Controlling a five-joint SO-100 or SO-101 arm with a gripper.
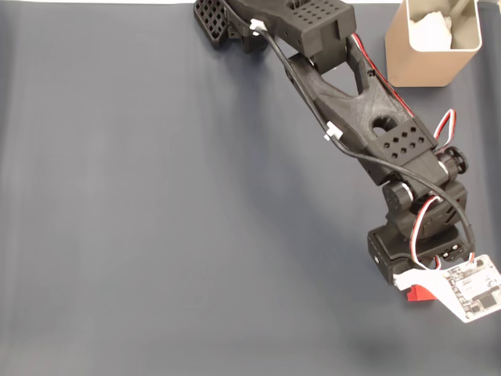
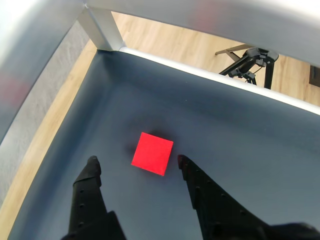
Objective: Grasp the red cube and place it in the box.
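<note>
Dark blue-grey cloth covers the table (image 1: 156, 204) in the fixed view, with the black arm (image 1: 352, 102) reaching from the top edge toward five o'clock. At one o'clock stands the box (image 1: 427, 59), tan-walled, with something white and crumpled inside. Low at five o'clock, a sliver of the red cube (image 1: 420, 293) peeks out beneath the wrist, just beside a white circuit board (image 1: 470, 286); the box is well apart from it.

Over in the wrist view, the same dark table (image 2: 235, 130) runs to a pale edge, with wooden floor (image 2: 170, 42) and a black tripod (image 2: 250, 62) beyond at one o'clock. The hand (image 2: 136, 163) enters from six o'clock, spread wide, its two black fingers (image 2: 90, 175) flanking the red cube (image 2: 152, 153). The cube lies flat on the cloth between the fingertips, nearer the right-hand finger as this view shows it, and I cannot tell whether that tip touches it.
</note>
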